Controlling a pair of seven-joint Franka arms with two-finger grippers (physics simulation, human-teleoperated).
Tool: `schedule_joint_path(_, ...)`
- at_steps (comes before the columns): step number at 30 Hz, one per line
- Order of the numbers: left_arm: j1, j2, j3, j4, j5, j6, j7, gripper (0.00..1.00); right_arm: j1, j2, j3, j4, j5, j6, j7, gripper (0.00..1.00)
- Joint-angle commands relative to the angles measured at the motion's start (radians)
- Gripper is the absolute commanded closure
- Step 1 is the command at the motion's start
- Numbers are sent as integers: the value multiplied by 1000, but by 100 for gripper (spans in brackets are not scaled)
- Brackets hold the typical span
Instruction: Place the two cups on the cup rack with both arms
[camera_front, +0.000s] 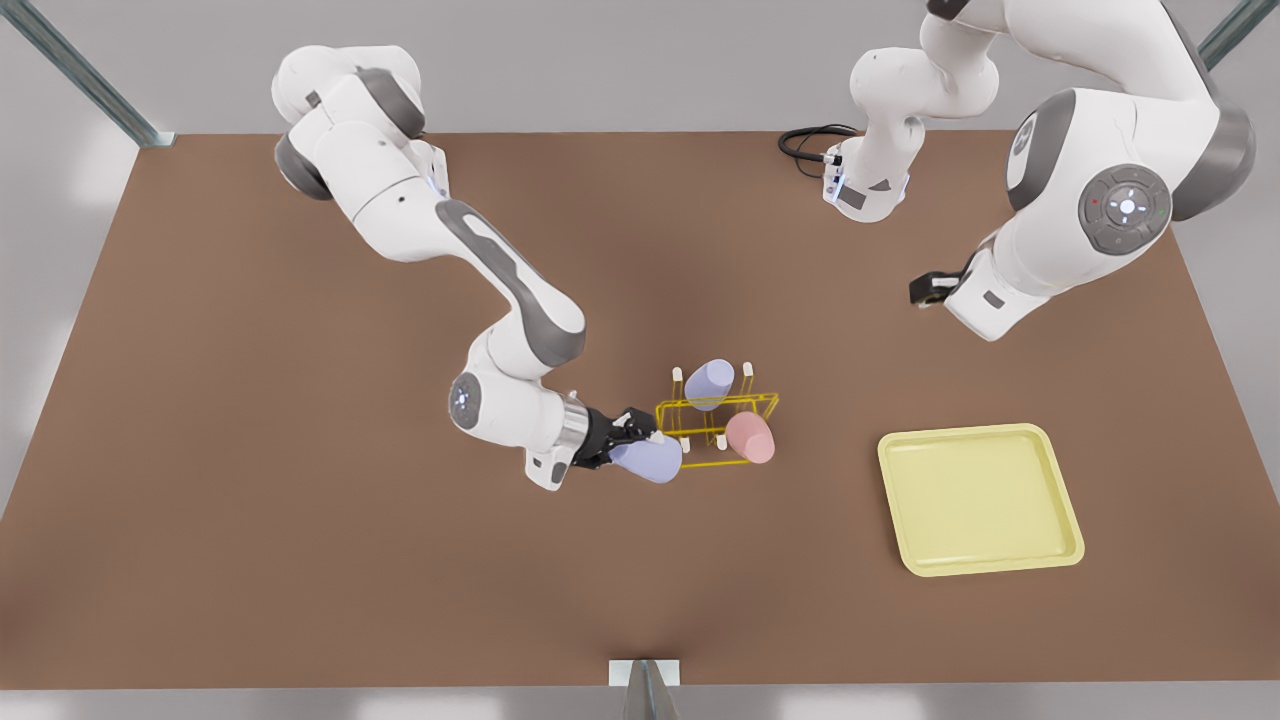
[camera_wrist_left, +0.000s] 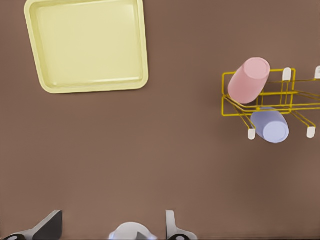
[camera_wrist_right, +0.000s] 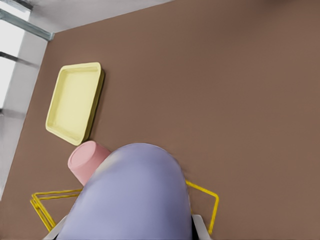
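At the front view's left, the right end effector (camera_front: 625, 440) is clamped on a lavender cup (camera_front: 650, 460), which it holds tilted nearly flat. The cup's long axis points toward the front view's right, at the cup rack (camera_front: 750, 399) just beside it on the table (camera_front: 300, 500). A second lavender cup (camera_front: 710, 383) and the pink cup (camera_front: 750, 437) sit on pegs of the rack. Judging by this, the held cup needs tipping over a free near-side peg. Farther right lies a yellow tray (camera_front: 890, 500). The left end effector (camera_front: 922, 291) waits well away, fingers spread and empty.
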Motion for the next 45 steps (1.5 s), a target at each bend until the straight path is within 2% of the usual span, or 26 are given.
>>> schedule_joint_path(1,0,0,0,0,-2,-17,204,0,9,9,0,12,29,5,7,15)
schedule_joint_path(12,0,0,0,-1,-2,-23,204,0,46,64,1,38,31,26,4,15)
schedule_joint_path(13,0,0,0,-1,-2,-23,204,0,49,67,1,39,31,26,4,13)
schedule_joint_path(15,0,0,0,-1,-2,-23,202,0,54,75,3,46,31,26,5,0)
schedule_joint_path(30,-3,-3,-3,5,4,-25,197,0,63,79,-3,122,129,2,8,0)
schedule_joint_path(31,-4,-3,-5,5,4,-25,200,0,60,56,-11,122,126,-18,11,0)
schedule_joint_path(32,-4,-3,-5,5,5,-25,199,0,61,6,-77,116,121,-90,34,0)
schedule_joint_path(33,-4,-3,-5,5,5,-25,199,0,71,-49,-193,107,97,-239,68,0)
schedule_joint_path(34,-4,-3,-5,5,5,-25,199,0,87,-82,-310,110,-102,-418,117,0)
schedule_joint_path(36,-1,-2,-3,5,8,-20,200,0,78,-123,-354,115,-536,-636,183,0)
schedule_joint_path(37,3,-2,-2,5,7,-19,202,0,75,-155,-475,116,-622,-768,175,0)
schedule_joint_path(39,11,-2,0,5,-2,-20,202,0,75,-319,-546,118,-702,-965,155,0)
schedule_joint_path(40,9,0,-2,5,2,-17,204,0,35,-414,-540,116,-689,-1038,100,0)
schedule_joint_path(41,6,0,-2,5,-1,-17,202,0,-61,-493,-480,104,-682,-1083,99,0)
schedule_joint_path(42,8,-2,-2,5,2,-19,202,0,-179,-643,-368,-5,-692,-1092,100,0)
schedule_joint_path(43,9,-2,-2,10,5,-16,204,0,-245,-723,-308,-69,-692,-1089,94,0)
schedule_joint_path(45,8,0,-2,25,7,-10,204,0,-273,-818,-307,-151,-686,-1086,93,0)
